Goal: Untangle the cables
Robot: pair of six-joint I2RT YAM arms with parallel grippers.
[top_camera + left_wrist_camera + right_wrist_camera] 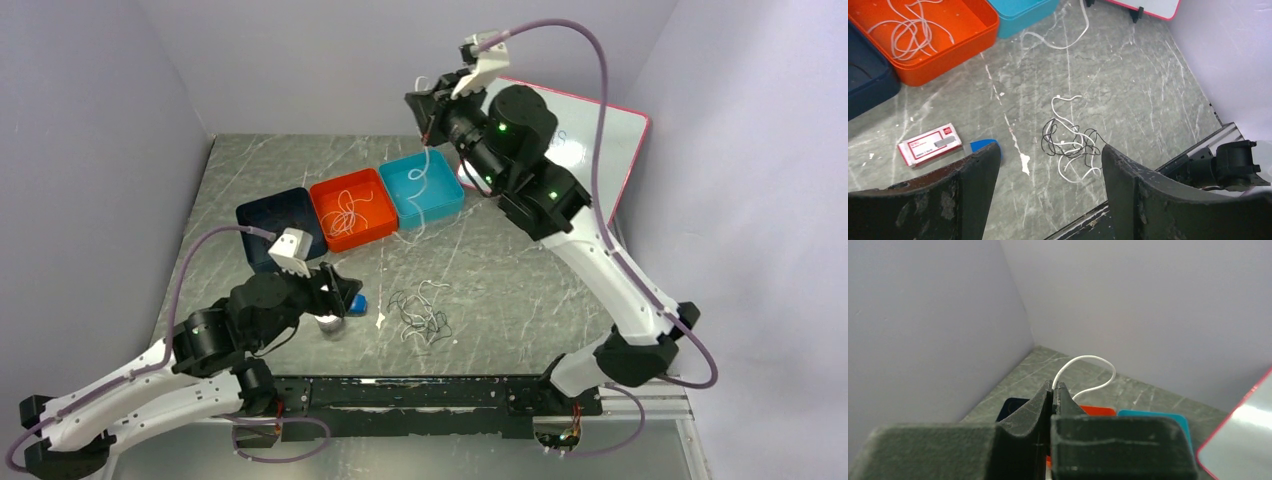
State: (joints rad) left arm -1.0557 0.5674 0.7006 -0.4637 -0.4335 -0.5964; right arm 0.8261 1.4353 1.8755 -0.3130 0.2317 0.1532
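Note:
A tangle of thin white and black cables [420,318] lies on the table near the front; it shows between the fingers in the left wrist view [1070,142]. My right gripper [428,108] is raised high at the back, shut on a white cable [1088,371] that hangs down [421,180] in front of the light blue bin [445,205] onto the table. More white cable [348,210] lies coiled in the orange bin [385,227]. My left gripper [340,290] is open and empty, well above the table to the left of the tangle.
A dark blue bin [255,215] stands left of the orange bin. A small red-and-white card [928,144] and a blue piece [980,145] lie by my left gripper. A pink-rimmed board [600,135] leans at the back right. Walls enclose the back and sides.

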